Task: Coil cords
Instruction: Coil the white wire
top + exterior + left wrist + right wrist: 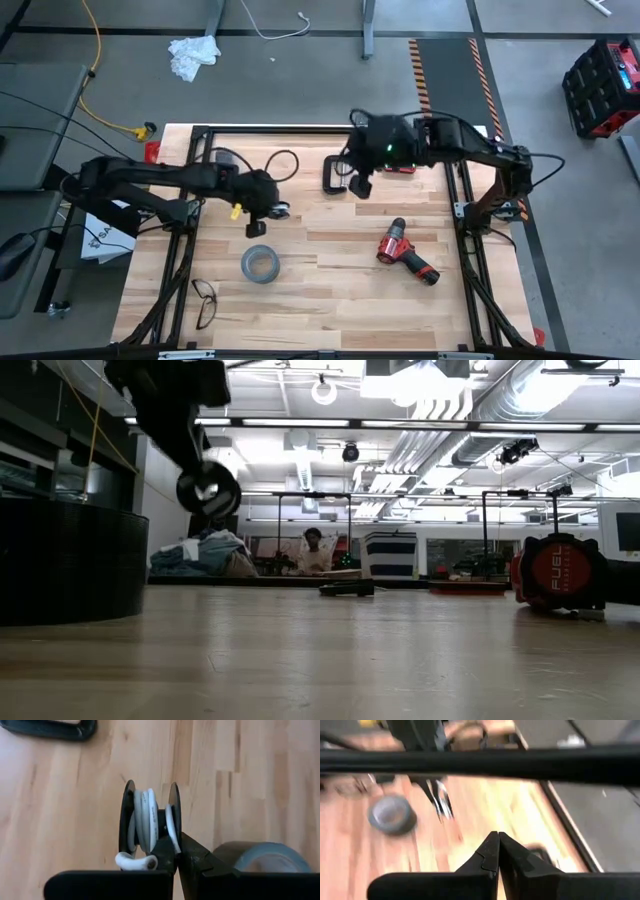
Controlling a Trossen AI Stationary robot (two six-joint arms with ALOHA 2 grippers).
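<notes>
Bright ceiling lamps (420, 385) glare white in the low view, leaving the near table (320, 660) dim and soft; the high view is evenly lit with faint shadows; the right wrist view is smeared with blur; the left wrist view is sharp.

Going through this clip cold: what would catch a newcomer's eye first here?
The left gripper holds a small black spool wound with white cord in the air above the table's left-centre, beside the grey tape roll. A red drill lies right of centre, and the right gripper hangs shut and empty near the far edge.
</notes>
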